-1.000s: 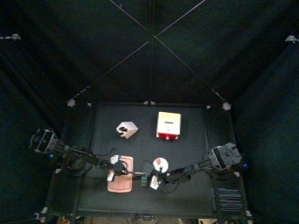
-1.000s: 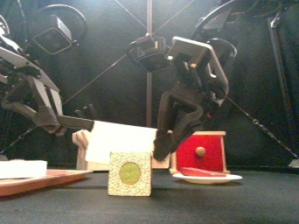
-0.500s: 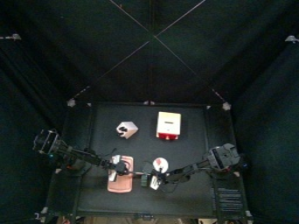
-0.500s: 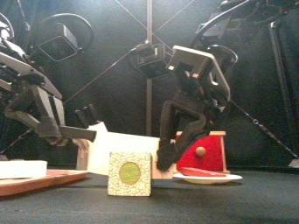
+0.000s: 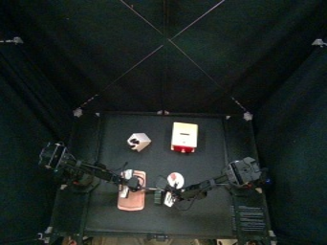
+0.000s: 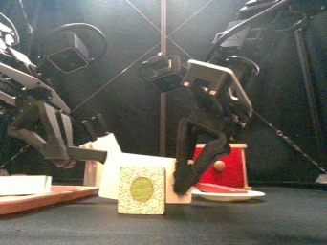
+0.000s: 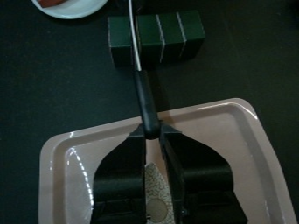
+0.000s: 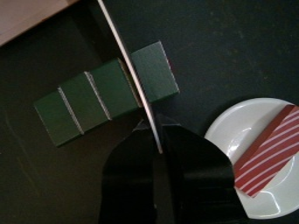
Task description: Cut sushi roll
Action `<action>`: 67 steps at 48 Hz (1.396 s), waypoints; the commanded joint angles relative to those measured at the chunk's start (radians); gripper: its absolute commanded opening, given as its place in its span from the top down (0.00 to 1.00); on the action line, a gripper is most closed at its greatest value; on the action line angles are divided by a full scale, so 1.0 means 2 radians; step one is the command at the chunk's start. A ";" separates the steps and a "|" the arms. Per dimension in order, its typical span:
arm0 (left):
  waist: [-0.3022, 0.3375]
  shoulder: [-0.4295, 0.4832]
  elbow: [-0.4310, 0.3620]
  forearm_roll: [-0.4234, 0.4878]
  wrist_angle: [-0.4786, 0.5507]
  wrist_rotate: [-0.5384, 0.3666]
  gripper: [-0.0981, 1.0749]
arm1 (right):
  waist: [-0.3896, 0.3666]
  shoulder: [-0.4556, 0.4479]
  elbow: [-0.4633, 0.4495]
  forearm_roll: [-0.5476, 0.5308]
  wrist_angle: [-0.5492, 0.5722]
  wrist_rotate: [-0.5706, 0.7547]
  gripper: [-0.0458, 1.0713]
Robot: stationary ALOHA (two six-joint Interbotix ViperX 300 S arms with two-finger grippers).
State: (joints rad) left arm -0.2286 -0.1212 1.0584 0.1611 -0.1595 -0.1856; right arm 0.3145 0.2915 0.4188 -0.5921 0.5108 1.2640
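A: Left wrist view: sushi roll [image 7: 158, 39] is a dark green block with cut lines across it. It lies flat on the black table [image 7: 47, 96], just past the far edge of the pink tray [image 7: 70, 157].
B: Knife?
A: The knife [image 7: 142, 87] has a black handle, and its thin blade is sunk into the roll on one of the lines. The left gripper [image 7: 149, 144] is over the tray, jaws clamped on the handle.
B: Right side?
A: The right gripper [image 8: 156, 131] is low at the roll's near edge, where the blade tip ends. It's nearly closed; it's one dark mass. The blade crosses the roll between segments.
B: Anything else nearby?
A: White plate [image 8: 239, 131] with a red striped strip [image 8: 271, 144] on it, just beside the roll. Further back, top view shows a small white box [image 5: 138, 142] and a red and yellow box [image 5: 185, 139], well apart from the roll.
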 commanded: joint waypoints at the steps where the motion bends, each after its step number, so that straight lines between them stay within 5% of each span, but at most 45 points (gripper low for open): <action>1: -0.001 -0.001 0.003 0.002 0.008 0.002 0.55 | -0.003 -0.006 0.004 0.011 0.004 0.002 0.72; 29: 0.035 -0.003 0.001 0.003 0.009 0.002 0.55 | -0.027 -0.006 -0.008 0.014 0.020 0.001 0.72; 67: 0.010 -0.062 0.005 0.004 0.008 0.002 0.55 | -0.012 -0.021 -0.043 -0.022 0.076 0.000 0.72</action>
State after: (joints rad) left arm -0.1963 -0.2347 1.0769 0.1672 -0.1381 -0.1810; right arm 0.2915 0.2915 0.3421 -0.6305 0.6412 1.2625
